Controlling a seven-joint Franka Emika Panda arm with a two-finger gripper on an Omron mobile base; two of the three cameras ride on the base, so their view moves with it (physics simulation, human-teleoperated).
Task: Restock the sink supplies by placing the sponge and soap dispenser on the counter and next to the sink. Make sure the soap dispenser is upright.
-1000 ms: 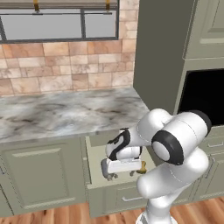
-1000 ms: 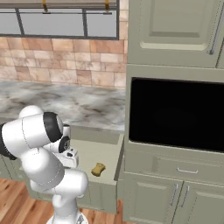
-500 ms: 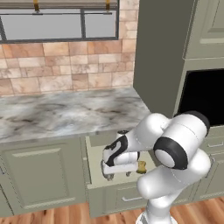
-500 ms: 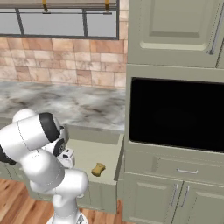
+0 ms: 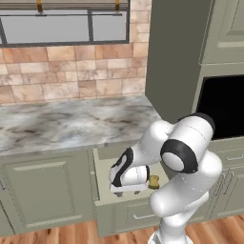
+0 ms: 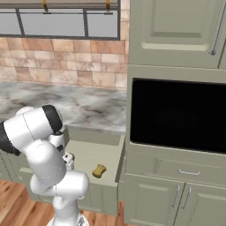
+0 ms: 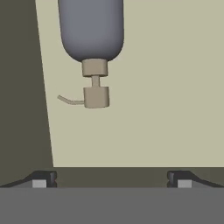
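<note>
Reaching into the open drawer (image 6: 84,154), the gripper (image 7: 111,178) hangs with jaws spread wide and empty. The soap dispenser (image 7: 92,39) lies flat on the drawer floor, the sponge (image 6: 99,170) nearby. Closing on the rounded bottle could roll it, and the thin pump might snag.

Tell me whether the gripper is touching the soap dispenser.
Apart. In the hand view the open gripper has its jaws wide at the bottom, and bare drawer floor separates them from the soap dispenser lying above.

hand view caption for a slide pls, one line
Open gripper hovering over the soap dispenser, which lies on its side on the drawer floor.
</note>
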